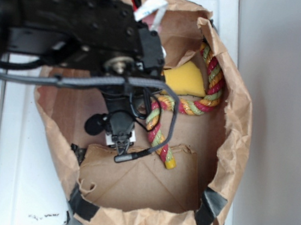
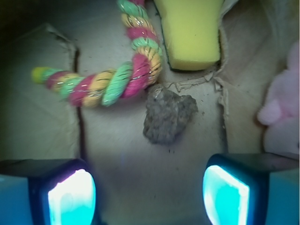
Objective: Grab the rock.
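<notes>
Spread wide and empty, the gripper (image 2: 149,194) is held short of the rock (image 2: 168,116), centred ahead between the jaws. Beyond it, a braided rope toy (image 2: 112,80) could be snagged on descent. Only the wrist view reveals the rock; the arm hides it from outside.

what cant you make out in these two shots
- Rock: clear in the wrist view; hidden by the arm in the exterior view.
- Gripper: wrist view shows only the glowing pads, cut off by the bottom edge.
- Pink thing: cut off by the wrist view's right edge, blurred.
- Rope: partly behind the arm, exterior view.
</notes>
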You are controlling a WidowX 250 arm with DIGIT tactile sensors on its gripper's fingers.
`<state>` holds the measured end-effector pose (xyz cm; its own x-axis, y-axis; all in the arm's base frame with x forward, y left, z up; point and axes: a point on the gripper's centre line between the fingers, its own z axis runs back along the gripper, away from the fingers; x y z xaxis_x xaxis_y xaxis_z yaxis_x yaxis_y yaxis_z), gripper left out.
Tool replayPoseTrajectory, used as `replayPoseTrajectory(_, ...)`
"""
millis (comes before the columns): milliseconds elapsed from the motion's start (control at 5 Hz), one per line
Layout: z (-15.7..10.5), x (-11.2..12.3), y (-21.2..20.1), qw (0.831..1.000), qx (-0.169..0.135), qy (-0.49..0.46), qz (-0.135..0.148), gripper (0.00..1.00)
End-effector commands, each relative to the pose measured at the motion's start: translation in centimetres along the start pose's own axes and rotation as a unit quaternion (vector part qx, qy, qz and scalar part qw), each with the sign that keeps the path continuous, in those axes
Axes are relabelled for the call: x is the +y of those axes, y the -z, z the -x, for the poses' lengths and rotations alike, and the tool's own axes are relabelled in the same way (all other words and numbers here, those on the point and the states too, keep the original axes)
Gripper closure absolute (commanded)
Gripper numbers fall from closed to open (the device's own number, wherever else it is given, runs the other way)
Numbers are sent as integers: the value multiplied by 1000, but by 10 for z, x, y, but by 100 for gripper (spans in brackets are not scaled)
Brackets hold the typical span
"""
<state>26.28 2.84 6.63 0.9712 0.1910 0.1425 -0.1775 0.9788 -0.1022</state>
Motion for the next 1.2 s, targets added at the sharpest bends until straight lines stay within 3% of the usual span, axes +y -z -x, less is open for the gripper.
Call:
replayPoseTrajectory(0, -7, -2, -9, 1000, -20, 11, -10, 0)
replayPoseTrajectory(400, -7, -2, -9, 1000, -20, 11, -10, 0)
replayPoseTrajectory(800, -36, 3, 17, 998, -65, -10, -7, 0)
replayPoseTrajectory(1000, -41, 3, 26, 998, -60, -12, -8, 0)
